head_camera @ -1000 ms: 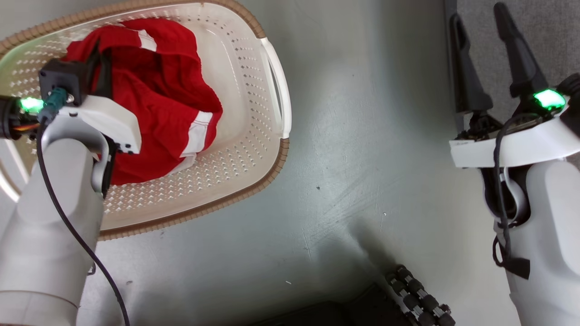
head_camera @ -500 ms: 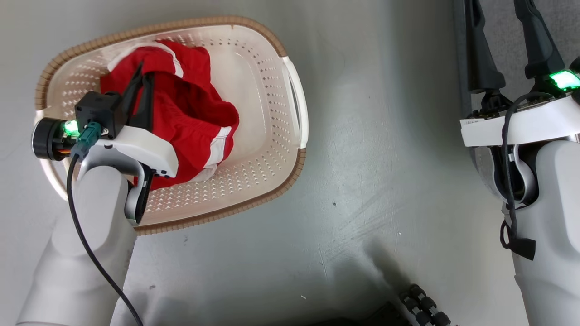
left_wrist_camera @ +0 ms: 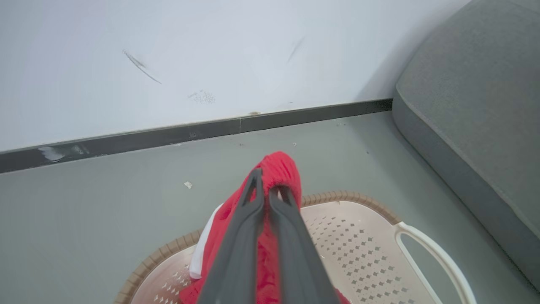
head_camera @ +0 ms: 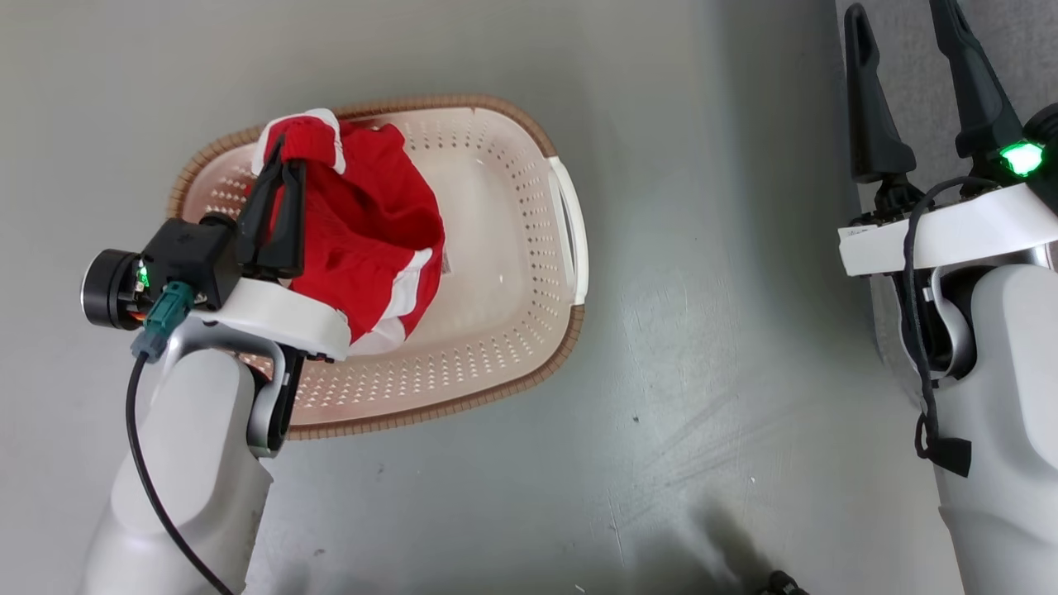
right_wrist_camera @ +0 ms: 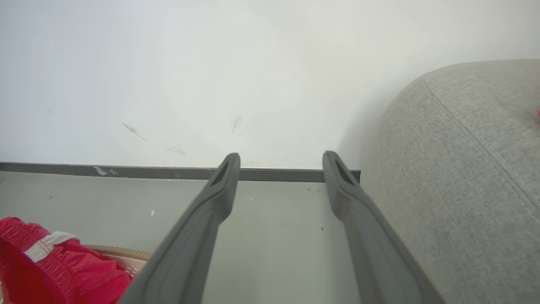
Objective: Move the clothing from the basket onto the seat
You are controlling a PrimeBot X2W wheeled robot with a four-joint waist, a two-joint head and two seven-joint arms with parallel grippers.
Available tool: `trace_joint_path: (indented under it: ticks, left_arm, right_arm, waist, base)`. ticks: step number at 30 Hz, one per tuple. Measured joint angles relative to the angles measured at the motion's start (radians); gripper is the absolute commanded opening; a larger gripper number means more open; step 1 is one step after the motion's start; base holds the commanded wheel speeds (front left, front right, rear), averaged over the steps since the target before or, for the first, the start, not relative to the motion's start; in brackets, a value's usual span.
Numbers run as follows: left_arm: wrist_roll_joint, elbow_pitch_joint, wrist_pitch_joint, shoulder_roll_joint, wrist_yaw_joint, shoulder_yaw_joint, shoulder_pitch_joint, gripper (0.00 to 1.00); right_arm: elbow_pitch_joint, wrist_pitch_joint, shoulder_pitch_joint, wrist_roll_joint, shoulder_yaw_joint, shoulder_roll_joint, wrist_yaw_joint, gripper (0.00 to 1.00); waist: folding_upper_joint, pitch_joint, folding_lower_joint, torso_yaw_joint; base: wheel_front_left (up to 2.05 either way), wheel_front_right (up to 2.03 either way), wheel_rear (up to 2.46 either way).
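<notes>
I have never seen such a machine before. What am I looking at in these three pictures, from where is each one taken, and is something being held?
This is a two-armed robot. The head view looks down from its head; each of the other two pictures comes from a camera on one wrist, looking along that arm's two dark fingers. On the grey floor stands a cream basket with a brown rim. The left end effector is shut on the red clothing with white trim, whose gripped end bunches above the basket. The right end effector is open and holds nothing. Beside it is the grey sofa, the seat where the clothing should go.
</notes>
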Motion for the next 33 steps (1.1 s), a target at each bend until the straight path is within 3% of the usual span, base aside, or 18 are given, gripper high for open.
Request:
trace_joint_path:
  ticks: [22,33]
  left_arm:
    - [-0.008,-0.253,0.0,-0.027,-0.061,0.003,0.213,0.0]
    - [-0.007,-0.299,0.0,-0.024,-0.098,-0.056,0.297,0.0]
  right_arm:
    - [0.039,0.0,0.172,-0.036,0.002,-0.015,0.0,1.0]
    - [0.046,0.0,0.246,-0.034,0.13,-0.034,0.0,1.0]
  waist:
    - [0.0,-0.311,0.0,0.076]
    - [0.0,-0.472,0.0,0.106]
  base:
    - [0.0,0.0,0.0]
    - [0.0,0.0,0.0]
